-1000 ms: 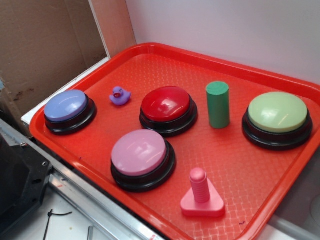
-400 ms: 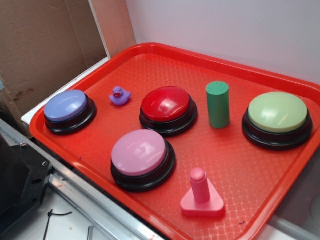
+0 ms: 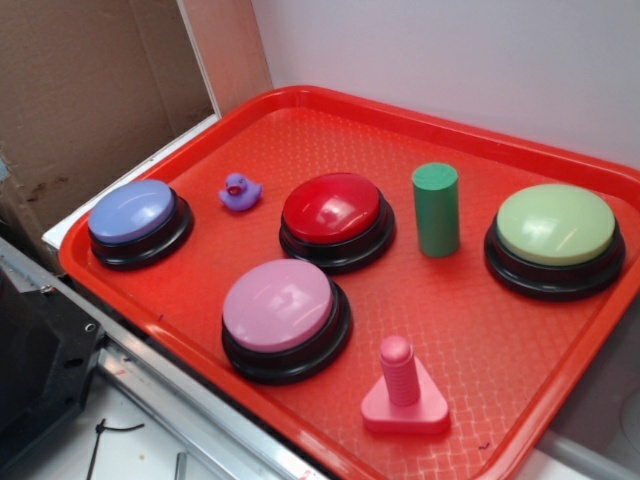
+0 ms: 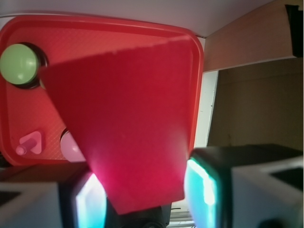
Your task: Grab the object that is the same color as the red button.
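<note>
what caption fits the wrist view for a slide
Gripper holding a small red plastic wedge high above the red tray, its green dome button visible below.

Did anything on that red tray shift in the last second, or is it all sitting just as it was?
Nothing visibly changed. The red button, pink button, blue button, green button, green cylinder, purple duck and pink screw post all sit where they were on the tray. The wrist view shows a red wedge between the gripper fingers.
</note>
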### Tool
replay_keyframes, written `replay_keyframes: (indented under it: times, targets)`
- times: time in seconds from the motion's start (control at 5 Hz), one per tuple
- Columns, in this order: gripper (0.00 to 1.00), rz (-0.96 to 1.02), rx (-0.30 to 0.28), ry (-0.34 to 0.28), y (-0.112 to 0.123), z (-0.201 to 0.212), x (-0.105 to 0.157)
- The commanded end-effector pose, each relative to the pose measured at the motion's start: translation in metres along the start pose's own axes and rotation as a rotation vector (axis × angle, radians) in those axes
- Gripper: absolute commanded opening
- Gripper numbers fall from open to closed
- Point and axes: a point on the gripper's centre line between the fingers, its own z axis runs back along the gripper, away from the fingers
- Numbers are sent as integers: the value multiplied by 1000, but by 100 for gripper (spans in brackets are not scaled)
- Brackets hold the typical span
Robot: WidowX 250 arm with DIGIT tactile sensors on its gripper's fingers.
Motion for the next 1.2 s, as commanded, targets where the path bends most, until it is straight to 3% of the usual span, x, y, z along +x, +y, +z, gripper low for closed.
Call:
replay_keyframes:
  times: [0.0,0.2,0.4,0.8,1.0]
  targets:
    - [3,29,-22,-44,-4,3,-1]
    - [12,67,-8,-48,-3,2,1]
    - [0,69,-9,-46,-4,3,2]
    - [0,56,-35,-66,-5,0,5]
    - [0,32,1,-42,-4,2,9]
